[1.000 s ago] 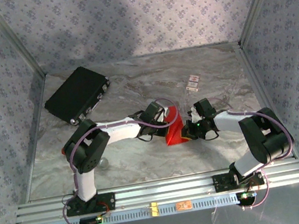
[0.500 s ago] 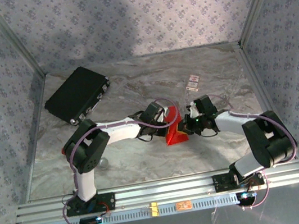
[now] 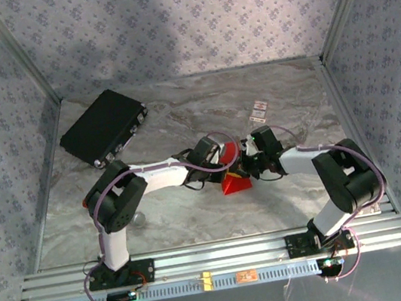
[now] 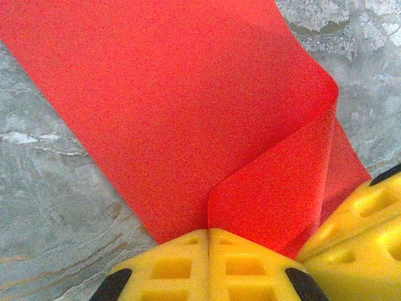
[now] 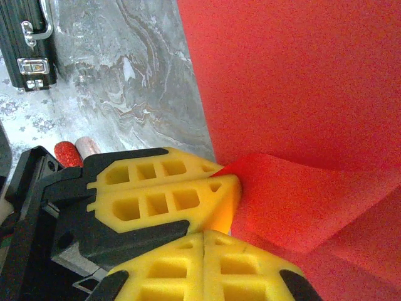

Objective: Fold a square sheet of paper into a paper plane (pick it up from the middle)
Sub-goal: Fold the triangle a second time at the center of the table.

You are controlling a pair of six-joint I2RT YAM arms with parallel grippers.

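On the left wrist camera I see the left gripper [image 4: 210,233] with its 2 yellow fingers [image 4: 169,266] pressed flat together. A raised fold of the square sheet of paper [image 4: 156,106] runs straight into the seam between them, so I read that as a pinch on the paper. On the right wrist camera the right gripper [image 5: 205,237] is clenched the same way. Its 2 pads [image 5: 250,276] meet along a thin line, but no red paper goes in at their tips, so I don't take it as gripping the paper. The left arm's fingers sit just above them in that view, with a red flap of the sheet going in at their tips.

The sheet is bright red. It is lifted into a curled ridge where the 2 grippers meet, and the rest of it lies flat on the marble table [image 4: 37,207]. From overhead it sits near the middle of the table, between the 2 wrists, and shows as a small red wedge on their near side.

Further out, a black case [image 3: 103,126] lies toward the far left corner, well apart from the paper. A small red cylinder [image 5: 64,152] with a pale end rests on the table just past the left gripper's black housing. 2 small cards [image 3: 258,111] lie on the far side of the right wrist.
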